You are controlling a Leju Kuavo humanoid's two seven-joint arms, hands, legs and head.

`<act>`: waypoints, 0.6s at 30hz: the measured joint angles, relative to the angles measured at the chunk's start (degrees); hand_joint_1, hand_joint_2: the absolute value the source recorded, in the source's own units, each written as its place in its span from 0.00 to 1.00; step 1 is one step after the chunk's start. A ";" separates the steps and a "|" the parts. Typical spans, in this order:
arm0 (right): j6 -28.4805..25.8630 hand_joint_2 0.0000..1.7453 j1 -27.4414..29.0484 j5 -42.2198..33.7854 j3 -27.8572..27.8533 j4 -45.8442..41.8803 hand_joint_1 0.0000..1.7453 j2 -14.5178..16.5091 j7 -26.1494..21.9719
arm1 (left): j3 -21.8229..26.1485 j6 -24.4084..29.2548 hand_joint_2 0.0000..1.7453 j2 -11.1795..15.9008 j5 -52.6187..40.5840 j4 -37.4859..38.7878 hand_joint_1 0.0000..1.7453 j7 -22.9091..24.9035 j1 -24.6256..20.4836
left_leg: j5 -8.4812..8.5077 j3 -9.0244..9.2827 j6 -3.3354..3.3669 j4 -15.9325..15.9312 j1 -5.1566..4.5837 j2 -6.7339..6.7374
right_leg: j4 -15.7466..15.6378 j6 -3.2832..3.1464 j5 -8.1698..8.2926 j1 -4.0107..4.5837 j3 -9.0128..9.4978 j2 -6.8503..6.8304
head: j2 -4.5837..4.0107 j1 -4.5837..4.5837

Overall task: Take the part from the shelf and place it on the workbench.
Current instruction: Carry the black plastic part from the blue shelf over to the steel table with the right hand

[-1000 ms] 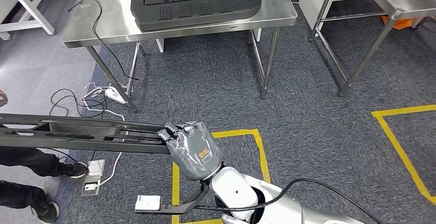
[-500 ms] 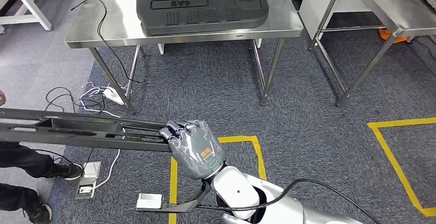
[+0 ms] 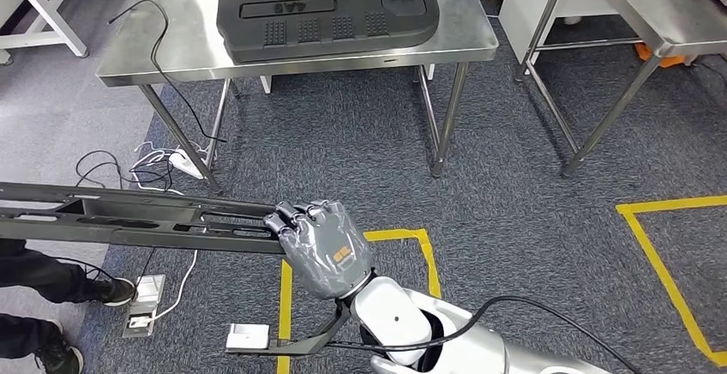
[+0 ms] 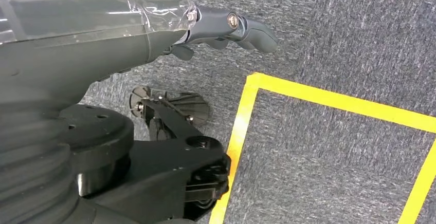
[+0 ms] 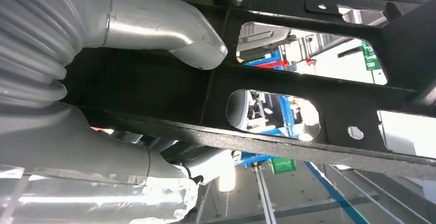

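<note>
A right robot hand, grey with darker fingers, grips one end of a long black part. The part is a flat, narrow frame with cut-out slots along its length. It is held roughly level above the carpet and reaches from the right robot hand to the left edge of the head view. In the right wrist view the thick grey thumb presses against the face of the black part, and the fingers wrap the underside, so the grasp is firm.

The left robot hand hangs low over the floor. In the left wrist view its dark fingers curl slightly with nothing between them, but how far they are closed cannot be told.

Ahead stands a steel bench on slim metal legs, well apart from the carried part. A large dark moulded panel lies flat on top of it. A black cable trails over the near left corner of the bench and down to the floor.

The floor is dark grey carpet marked with yellow tape lines. A white power strip and loose wires lie near a bench leg. A person's dark trouser legs and shoes stand at the lower left. A second steel table stands to the right.
</note>
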 joint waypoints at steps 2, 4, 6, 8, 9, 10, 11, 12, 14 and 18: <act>0.00 1.00 0.00 0.00 0.00 0.00 1.00 -0.01 0.00 | 0.00 0.01 1.00 0.00 0.00 0.00 0.00 0.00 0.01 | 3.80 2.85 0.04 -6.39 0.26 0.00 | -0.03 0.32 -0.28 -0.14 0.43 0.05 | 0.00 -0.02; -0.01 1.00 -0.03 0.00 0.00 0.00 1.00 0.00 0.00 | 0.00 0.02 1.00 0.00 0.00 0.00 0.00 -0.01 -0.03 | 5.79 5.53 0.20 -12.40 0.06 -0.04 | -0.17 0.88 -0.51 -0.11 0.71 0.11 | 0.00 -0.09; -0.02 1.00 -0.06 0.02 0.00 0.00 1.00 0.00 0.01 | 0.00 0.02 1.00 0.00 0.00 0.00 0.00 -0.01 -0.01 | 5.66 6.10 0.66 -13.94 -0.36 -0.12 | -0.54 1.60 -0.47 0.03 0.84 0.14 | 0.00 -0.11; -0.02 1.00 -0.05 0.05 0.00 -0.01 1.00 -0.02 0.02 | 0.00 0.01 1.00 0.00 0.00 0.00 0.00 0.00 0.04 | 5.84 6.22 1.53 -14.40 -0.37 -0.10 | -0.76 2.35 -0.60 -0.01 1.12 0.13 | 0.00 -0.03; -0.03 1.00 -0.06 0.07 0.00 -0.01 1.00 -0.03 0.02 | 0.00 0.01 1.00 0.00 0.00 0.00 0.00 0.00 0.03 | 5.96 6.35 2.07 -14.67 -0.34 -0.04 | -0.08 2.56 -1.19 -0.04 0.92 0.11 | 0.00 0.08; -0.03 1.00 -0.06 0.09 0.00 -0.02 1.00 -0.04 0.02 | 0.00 0.00 1.00 0.00 0.00 0.00 0.00 0.00 -0.01 | 6.09 6.48 2.55 -14.93 -0.29 0.03 | 1.59 2.62 -2.32 0.00 0.22 0.10 | 0.00 0.26; -0.04 1.00 -0.05 0.10 0.00 -0.02 1.00 -0.07 0.02 | 0.00 0.00 1.00 0.00 0.00 0.00 0.00 0.00 -0.05 | 6.12 6.56 2.94 -15.05 -0.36 0.09 | 4.32 2.56 -3.92 0.08 -1.03 0.08 | 0.00 0.52; -0.04 1.00 -0.02 0.11 0.00 -0.02 1.00 -0.09 0.03 | 0.00 -0.01 1.00 0.00 0.00 0.00 0.00 0.00 -0.05 | 6.09 6.56 3.29 -15.08 -0.56 0.13 | 8.21 2.49 -5.82 0.23 -2.95 0.08 | 0.00 0.80; -0.04 1.00 0.14 0.13 0.00 -0.02 1.00 -0.17 0.04 | 0.00 -0.03 1.00 0.00 0.00 0.00 0.00 0.01 0.01 | 5.99 6.60 3.69 -15.05 -1.10 0.15 | 14.96 2.29 -8.04 0.60 -6.40 0.09 | 0.00 1.20; -0.04 1.00 0.24 0.13 0.00 -0.02 1.00 -0.27 0.04 | 0.00 -0.07 1.00 -0.01 0.00 0.00 0.00 0.10 0.05 | 5.72 7.13 4.05 -14.98 -1.97 0.01 | 6.19 0.58 -1.68 1.57 -2.53 0.08 | 0.00 1.50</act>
